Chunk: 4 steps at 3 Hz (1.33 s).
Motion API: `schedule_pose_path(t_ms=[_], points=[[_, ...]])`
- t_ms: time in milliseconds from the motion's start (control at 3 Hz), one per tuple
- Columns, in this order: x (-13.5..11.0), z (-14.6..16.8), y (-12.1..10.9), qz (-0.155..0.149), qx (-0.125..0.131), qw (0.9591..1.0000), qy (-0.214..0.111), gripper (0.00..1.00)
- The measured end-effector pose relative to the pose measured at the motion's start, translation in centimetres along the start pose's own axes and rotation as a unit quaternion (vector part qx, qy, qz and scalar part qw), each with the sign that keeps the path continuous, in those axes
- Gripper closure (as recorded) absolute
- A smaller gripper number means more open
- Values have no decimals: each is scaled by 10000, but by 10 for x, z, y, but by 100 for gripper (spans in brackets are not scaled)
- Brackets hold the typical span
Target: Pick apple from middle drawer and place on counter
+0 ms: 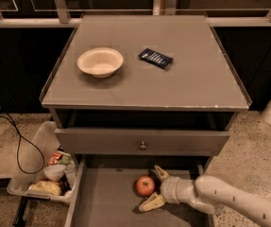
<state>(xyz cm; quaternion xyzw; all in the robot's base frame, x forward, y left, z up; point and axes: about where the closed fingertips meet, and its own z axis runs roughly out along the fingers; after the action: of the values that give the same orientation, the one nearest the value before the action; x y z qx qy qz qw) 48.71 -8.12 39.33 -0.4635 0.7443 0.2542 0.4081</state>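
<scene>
The apple (145, 185), small and red, lies on the floor of the open middle drawer (106, 202) at the bottom of the view. My gripper (154, 188) comes in from the lower right on a white arm, down inside the drawer. It is open, with one finger (160, 172) behind the apple and the other (151, 203) in front of it, right beside the fruit on its right. The counter (187, 79) is the grey cabinet top above, with a raised rim.
A white bowl (100, 61) and a dark blue packet (156, 57) lie on the counter. A drawer front with a small knob (142, 146) sits above the open drawer. A clear bin of items (45, 171) and a black cable (19, 145) are on the floor at left.
</scene>
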Motion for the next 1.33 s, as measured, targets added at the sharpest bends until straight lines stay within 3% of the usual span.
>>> schedule_pose_path(t_ms=[333, 667, 1333], points=[[-1, 12, 17, 91, -197, 9997, -140, 0], [0, 22, 26, 182, -329, 9992, -134, 19], [0, 22, 27, 184, -332, 9992, -134, 66]])
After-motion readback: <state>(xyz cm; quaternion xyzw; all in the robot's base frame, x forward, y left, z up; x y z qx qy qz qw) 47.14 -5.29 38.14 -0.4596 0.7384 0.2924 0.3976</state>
